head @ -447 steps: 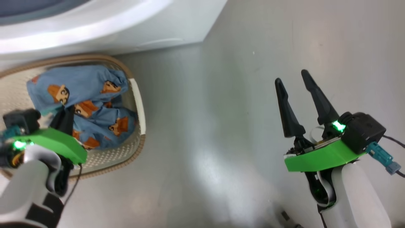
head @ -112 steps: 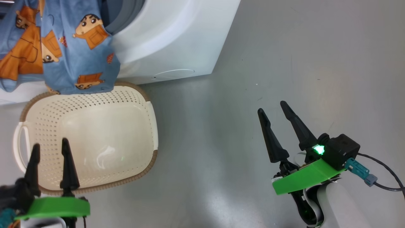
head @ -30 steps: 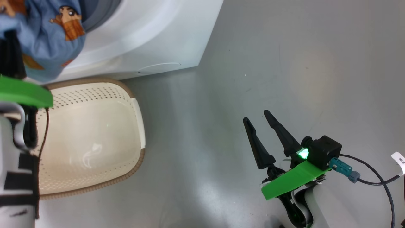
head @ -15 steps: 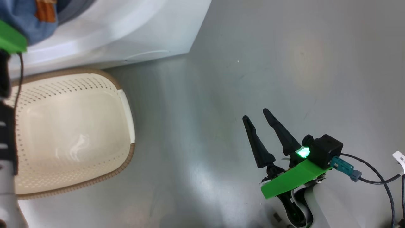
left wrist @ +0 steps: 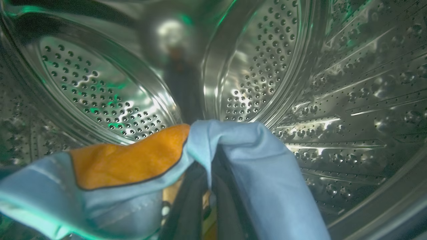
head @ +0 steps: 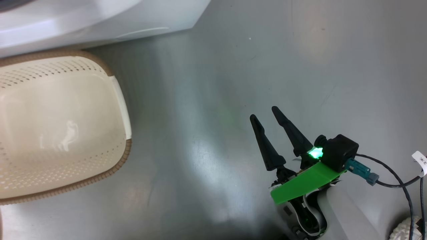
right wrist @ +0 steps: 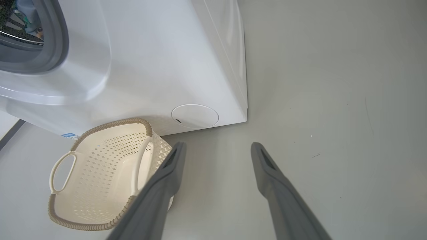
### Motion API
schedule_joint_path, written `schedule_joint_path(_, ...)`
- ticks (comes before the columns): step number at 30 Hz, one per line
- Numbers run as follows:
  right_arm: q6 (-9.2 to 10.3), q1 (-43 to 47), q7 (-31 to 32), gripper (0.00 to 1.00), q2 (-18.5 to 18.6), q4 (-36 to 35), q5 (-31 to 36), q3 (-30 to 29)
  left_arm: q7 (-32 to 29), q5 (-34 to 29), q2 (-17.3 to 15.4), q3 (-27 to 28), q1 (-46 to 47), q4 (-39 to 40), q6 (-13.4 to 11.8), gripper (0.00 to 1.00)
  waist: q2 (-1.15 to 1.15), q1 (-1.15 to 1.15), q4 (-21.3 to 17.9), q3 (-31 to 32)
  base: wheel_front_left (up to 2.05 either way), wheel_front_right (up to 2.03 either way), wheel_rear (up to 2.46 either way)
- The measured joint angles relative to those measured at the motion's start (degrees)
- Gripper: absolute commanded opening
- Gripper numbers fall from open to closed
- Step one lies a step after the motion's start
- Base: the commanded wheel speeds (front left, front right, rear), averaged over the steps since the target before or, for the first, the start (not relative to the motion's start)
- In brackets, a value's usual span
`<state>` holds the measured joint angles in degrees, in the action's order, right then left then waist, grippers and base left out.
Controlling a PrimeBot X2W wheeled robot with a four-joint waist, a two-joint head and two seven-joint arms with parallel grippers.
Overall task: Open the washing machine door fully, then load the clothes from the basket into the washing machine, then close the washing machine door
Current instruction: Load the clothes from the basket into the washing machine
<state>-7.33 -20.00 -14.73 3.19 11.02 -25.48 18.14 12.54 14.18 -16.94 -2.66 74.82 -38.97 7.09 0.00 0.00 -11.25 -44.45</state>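
The floor (head: 206, 100) here is plain smooth grey, kinda glossy, with pale glare patches and a few tiny dark specks. Two things sit right on it. One's a big white boxy front-loader washing machine (right wrist: 160, 66), standing flat, with a small round flap (right wrist: 195, 116) and a blue label (right wrist: 69, 135) low on its front. The other's a small cream-white perforated plastic basket (right wrist: 100, 153) with a brown woven-look rim, upright, parked just in front of the machine's lower front edge. Can't tell if the two actually touch.
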Motion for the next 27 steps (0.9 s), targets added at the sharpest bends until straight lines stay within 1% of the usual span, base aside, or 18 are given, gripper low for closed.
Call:
schedule_joint_path(3, 0.00, 0.00, 0.00, 1.00, 0.00, 0.02, -0.09, 0.31, 1.22, -0.97, -0.02, -1.04, 2.29, -0.32, 0.00, 0.00, 0.00, 0.00, -0.30, -0.95, 0.00, 0.00, 0.00)
schedule_joint_path(7, 0.00, 0.00, 0.00, 1.00, 0.00, 0.00, -0.42, 1.16, 2.12, -2.57, -0.26, -1.09, 5.19, 0.48, -0.36, 0.00, 0.00, 0.00, -0.90, -1.55, 0.00, 0.00, 0.00)
schedule_joint_path(13, 0.00, 0.02, 0.00, 1.00, -0.01, -0.13, -0.58, 1.77, 2.19, -5.92, -1.05, 0.48, 6.16, 10.13, -1.48, 0.00, 0.00, 0.00, -1.94, -2.60, 0.00, 0.00, 0.00)
schedule_joint_path(14, 0.00, 0.02, 0.00, 1.00, -0.01, -0.14, -0.58, 1.78, 2.19, -6.00, -1.20, 0.87, 6.11, 10.16, -1.72, 0.00, 0.00, 0.00, -2.06, -2.71, 0.00, 0.00, 0.00)
schedule_joint_path(16, 0.00, 0.03, 0.00, 1.00, -0.01, -0.14, -0.58, 1.78, 2.19, -6.00, -1.24, 1.31, 5.99, 9.92, -1.80, 0.00, 0.00, 0.00, -2.16, -2.83, 0.00, 0.00, 0.00)
schedule_joint_path(22, 0.00, 0.08, 0.00, 1.00, -0.01, -0.09, -0.59, 1.99, 2.20, -6.15, -1.49, 1.94, 4.72, 5.09, -1.75, 0.00, 0.00, 0.00, -2.21, -3.37, 0.00, 0.00, 0.00)
schedule_joint_path(27, 0.00, 0.12, 0.00, 1.00, -0.01, 0.21, -0.59, 2.58, 2.20, -5.88, -1.43, 1.57, 5.11, -1.05, -1.21, 0.00, 0.00, 0.00, -1.91, -3.40, 0.00, 0.00, 0.00)
